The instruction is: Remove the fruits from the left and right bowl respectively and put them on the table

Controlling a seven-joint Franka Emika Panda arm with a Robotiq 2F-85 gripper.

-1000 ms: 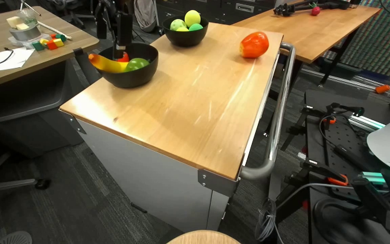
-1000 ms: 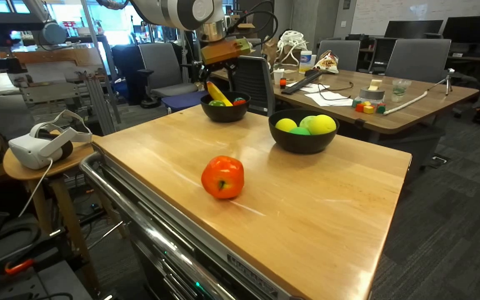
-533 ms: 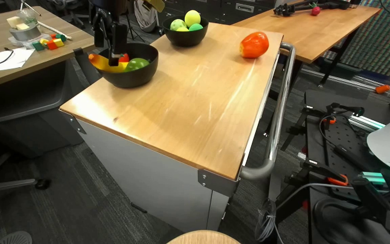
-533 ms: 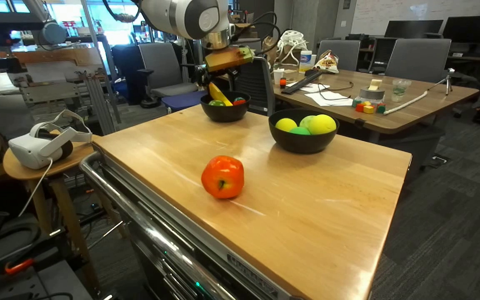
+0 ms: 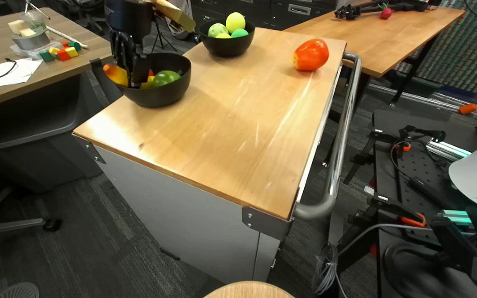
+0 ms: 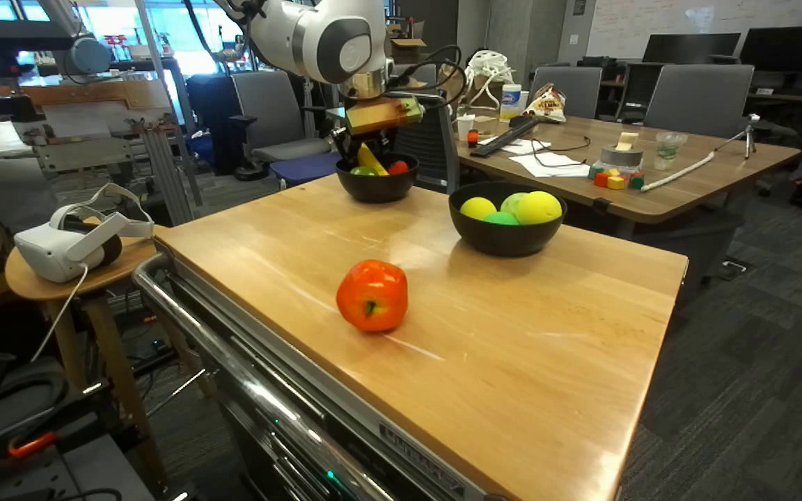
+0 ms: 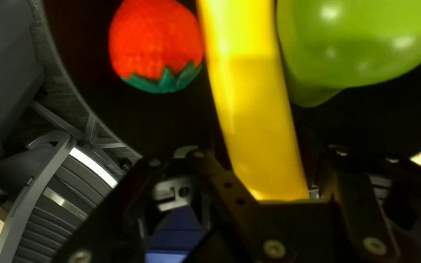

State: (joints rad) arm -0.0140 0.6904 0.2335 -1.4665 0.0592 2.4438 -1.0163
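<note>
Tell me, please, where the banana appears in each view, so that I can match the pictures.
In an exterior view: the banana is at upper left, partly hidden.
In an exterior view: the banana is above the centre, slightly left.
In the wrist view: the banana runs from the top edge past the middle, mostly right of centre.
Shared landmark: the green fruit, beside it in every view.

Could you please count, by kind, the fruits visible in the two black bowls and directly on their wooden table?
Banana: 1
Strawberry: 1
Green oval fruit: 1
Small yellow or green round fruits: 4
Larger orange-red fruit: 1
Total: 8 visible; any hidden underneath are not counted
</note>
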